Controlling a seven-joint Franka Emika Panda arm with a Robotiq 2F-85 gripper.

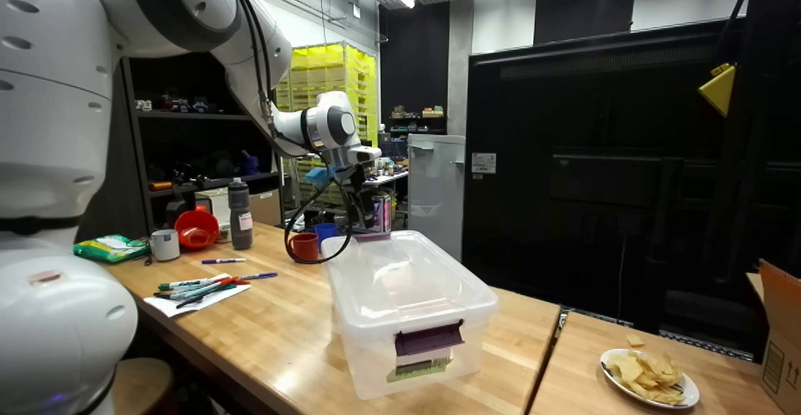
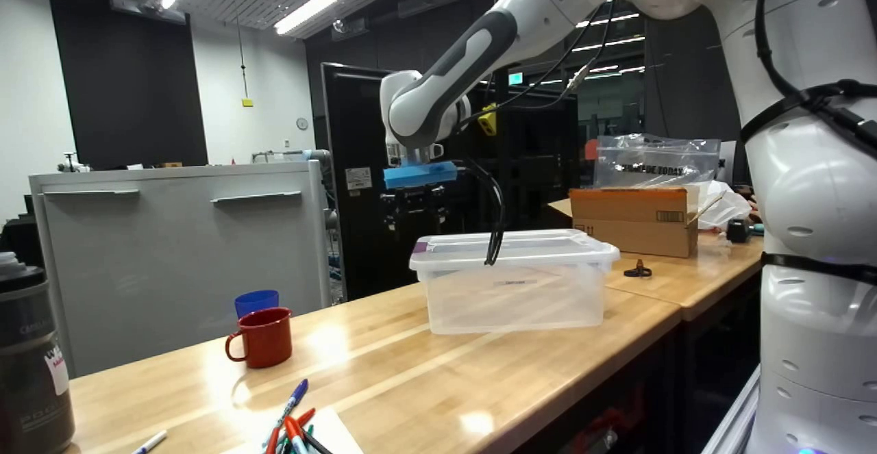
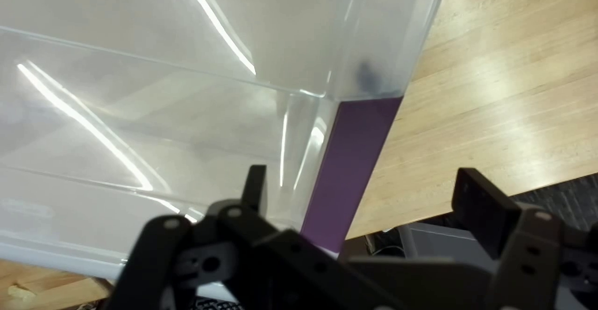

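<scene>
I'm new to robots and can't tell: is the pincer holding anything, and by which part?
Nothing is held: the pincer is open in the wrist view, with the purple latch showing between its fingers.

Bent arm point(image 1: 188, 2) above a downward-pointing gripper point(image 3: 362, 179)

The gripper's two fingers point(image 3: 486, 209) stand wide apart. Directly above them sits the white wrist point(image 1: 330, 114); farther up, the forearm point(image 2: 473, 57) slopes down toward it. Well apart from the gripper, the lower column point(image 2: 815, 344) stands upright in both exterior views.
</scene>
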